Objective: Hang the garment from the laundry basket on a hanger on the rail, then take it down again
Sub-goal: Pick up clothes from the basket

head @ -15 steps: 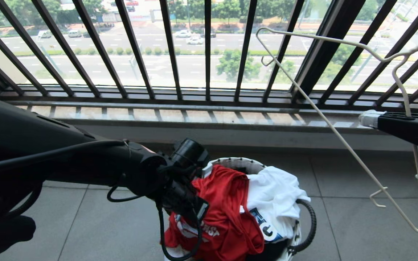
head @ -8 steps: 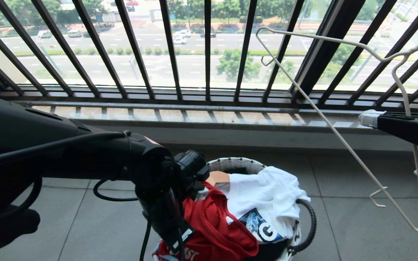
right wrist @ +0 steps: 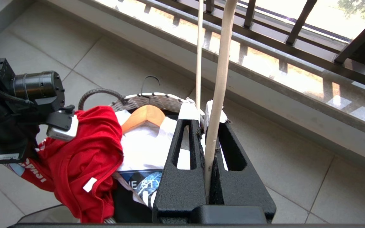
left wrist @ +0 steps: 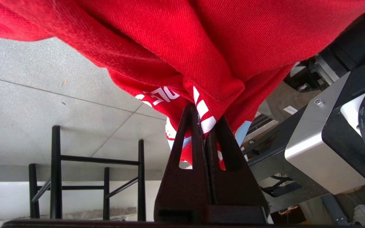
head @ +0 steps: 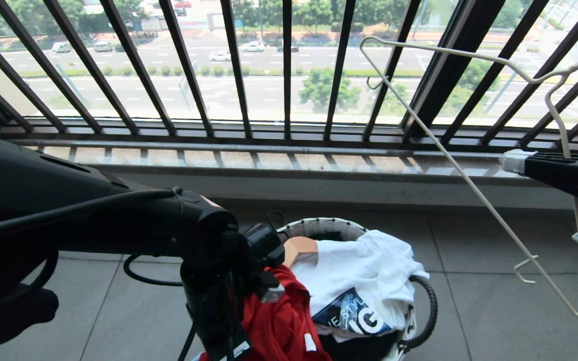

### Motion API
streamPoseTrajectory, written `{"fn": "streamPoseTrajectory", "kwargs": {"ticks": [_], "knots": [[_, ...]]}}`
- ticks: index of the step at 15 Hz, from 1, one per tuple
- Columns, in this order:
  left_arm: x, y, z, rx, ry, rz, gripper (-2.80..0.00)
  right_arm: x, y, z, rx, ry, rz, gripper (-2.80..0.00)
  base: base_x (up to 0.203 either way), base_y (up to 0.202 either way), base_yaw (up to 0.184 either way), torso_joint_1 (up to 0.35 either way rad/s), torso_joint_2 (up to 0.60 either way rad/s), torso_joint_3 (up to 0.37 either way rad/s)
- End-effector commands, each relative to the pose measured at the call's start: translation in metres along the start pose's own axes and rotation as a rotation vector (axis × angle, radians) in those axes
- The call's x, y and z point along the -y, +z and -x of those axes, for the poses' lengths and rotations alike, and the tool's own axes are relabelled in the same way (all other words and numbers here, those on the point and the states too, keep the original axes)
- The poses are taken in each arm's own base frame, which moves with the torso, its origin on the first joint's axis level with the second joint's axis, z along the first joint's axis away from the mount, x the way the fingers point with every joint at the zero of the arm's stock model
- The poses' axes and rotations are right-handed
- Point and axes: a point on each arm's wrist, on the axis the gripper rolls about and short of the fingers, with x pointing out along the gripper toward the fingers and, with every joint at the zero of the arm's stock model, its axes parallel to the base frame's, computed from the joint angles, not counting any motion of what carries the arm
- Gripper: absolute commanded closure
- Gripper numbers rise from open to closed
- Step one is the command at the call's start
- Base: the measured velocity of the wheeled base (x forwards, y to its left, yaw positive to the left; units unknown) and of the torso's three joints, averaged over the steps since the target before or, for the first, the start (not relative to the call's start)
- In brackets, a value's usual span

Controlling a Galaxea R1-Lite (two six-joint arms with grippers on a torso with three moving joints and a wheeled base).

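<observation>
- I have the left gripper clamped tight on a fold of the red T-shirt; its two jaws meet with cloth pinched between the tips.
- In the head view the red T-shirt hangs from that gripper at the near left edge of the laundry basket, partly lifted over the rim, with its white neck label showing.
- A white printed T-shirt and a wooden hanger lie in the basket beside it.
- I hold the right gripper closed on the cream wire hanger, the wire running up between the jaws.
- The wire hanger sits raised on the right, in front of the barred window railing, well apart from the basket.
- The basket stands on the tiled floor.
</observation>
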Motion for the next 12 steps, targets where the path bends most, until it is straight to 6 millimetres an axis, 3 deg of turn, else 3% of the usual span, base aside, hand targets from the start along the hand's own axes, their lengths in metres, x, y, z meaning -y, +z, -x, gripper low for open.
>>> {"fn": "streamPoseTrajectory", "kwargs": {"ticks": [1,4,5,7,12], "knots": [[-0.001,0.014,-0.018,0.028,0.007,0.015,0.00,0.001,0.000,0.000,0.000,-0.004,0.000,0.00,0.000,0.000,0.000,0.000,0.00,0.000],[-0.005,0.022,-0.034,0.006,0.095,0.084,0.00,0.002,0.001,0.000,0.002,-0.010,0.000,0.00,0.000,0.000,0.000,0.000,0.00,0.000],[-0.005,0.023,-0.036,0.006,0.099,0.085,-2.80,0.002,0.001,0.000,0.002,-0.010,0.000,0.00,0.000,0.000,0.000,0.000,0.00,0.000],[-0.005,0.021,-0.027,0.030,0.101,0.089,-2.80,0.002,0.001,0.000,0.002,-0.010,0.000,0.00,0.000,0.000,0.000,0.000,0.00,0.000],[-0.005,0.001,0.030,0.196,0.119,0.122,-2.80,0.002,0.001,0.000,0.002,-0.010,0.000,0.00,0.000,0.000,0.000,0.000,0.00,0.000]]}}
